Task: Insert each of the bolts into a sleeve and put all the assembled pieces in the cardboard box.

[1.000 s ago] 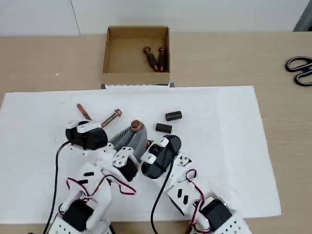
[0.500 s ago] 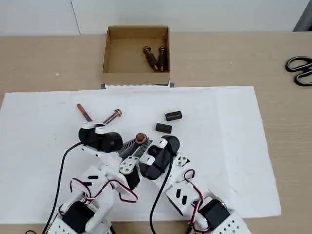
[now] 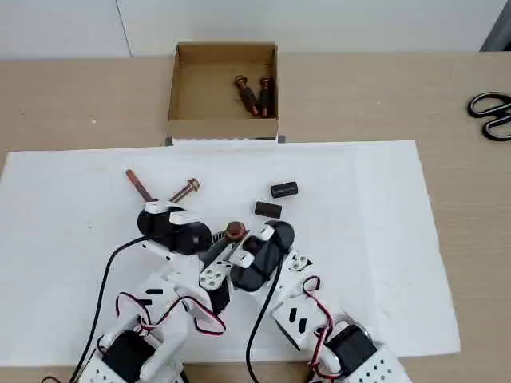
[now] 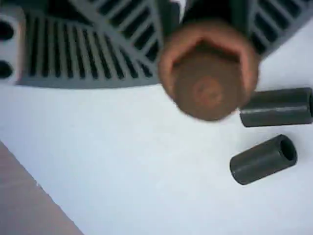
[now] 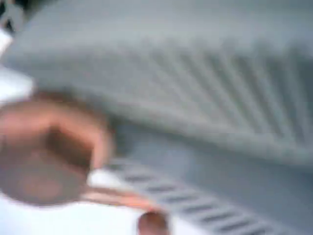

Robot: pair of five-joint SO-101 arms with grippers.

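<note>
My left gripper [image 3: 227, 238] is shut on a copper bolt [image 3: 235, 230], held head up just above the white paper. In the left wrist view the bolt head [image 4: 208, 83] sits between the grey ribbed fingers [image 4: 98, 54]. Two black sleeves [image 4: 276, 106] [image 4: 263, 159] lie on the paper just past it, also seen from above [image 3: 267, 209] [image 3: 283, 190]. The right arm's black wrist [image 3: 259, 254] is pressed close beside the held bolt, and its view shows a blurred bolt head [image 5: 46, 152]. Two loose bolts [image 3: 137, 183] [image 3: 185, 190] lie to the left.
The cardboard box [image 3: 184, 84] stands behind the paper with two assembled pieces [image 3: 246, 94] [image 3: 265, 94] inside. Scissors [image 3: 491, 112] lie at the far right on the wooden table. The white paper [image 3: 375, 239] is bare to the right of the arms.
The left arm has swung its gripper and the held bolt rightward and nearer the front, ending close against the right arm. The right arm has barely moved.
</note>
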